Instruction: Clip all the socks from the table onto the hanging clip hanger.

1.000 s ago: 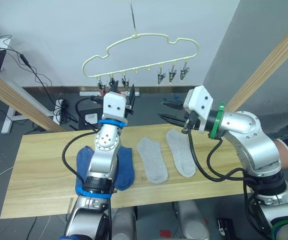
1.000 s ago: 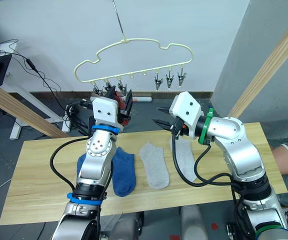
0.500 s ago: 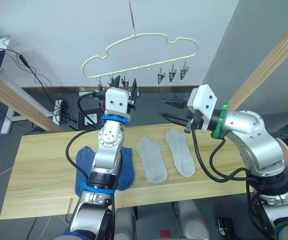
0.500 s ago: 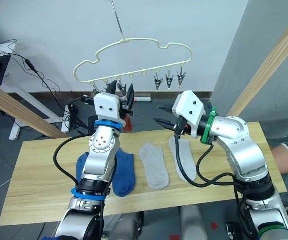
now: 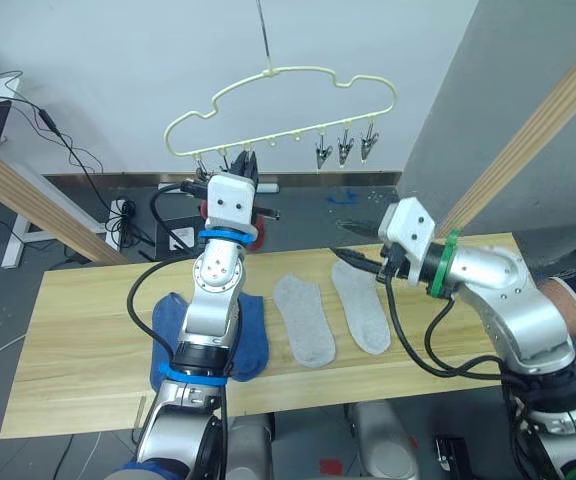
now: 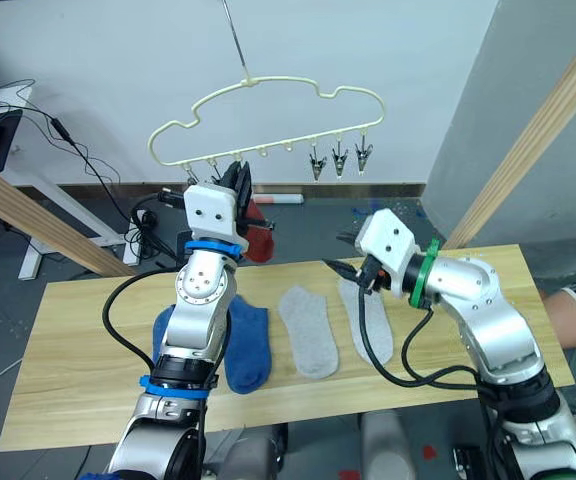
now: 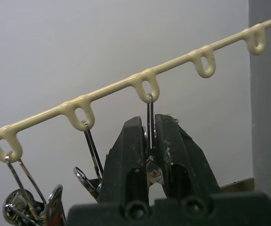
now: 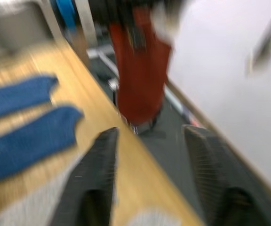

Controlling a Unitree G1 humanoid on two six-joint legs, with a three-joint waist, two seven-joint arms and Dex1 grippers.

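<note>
1. Table [image 5: 88,330]: two blue socks [image 6: 248,343] left of centre, partly under the left arm; two grey socks [image 5: 304,318] mid-table.
2. Hanger [image 5: 278,100] hangs above the table's far edge, clips along its lower bar.
3. Red sock [image 8: 140,70] hangs by the hanger's left clips, beside the left gripper.
4. Left gripper [image 7: 149,141] raised at the hanger, fingers pinched on a clip [image 7: 150,136].
5. Right gripper [image 8: 149,136] fingers apart, empty, well above the grey socks' far ends.

1. Two blue socks [image 6: 247,342] and two light grey socks [image 6: 309,329] are being shown on the pale yellow, grained table [image 6: 88,350].
2. A rust red sock [image 8: 140,70] is being shown hanging from the pale yellow clip hanger [image 6: 268,110].
</note>
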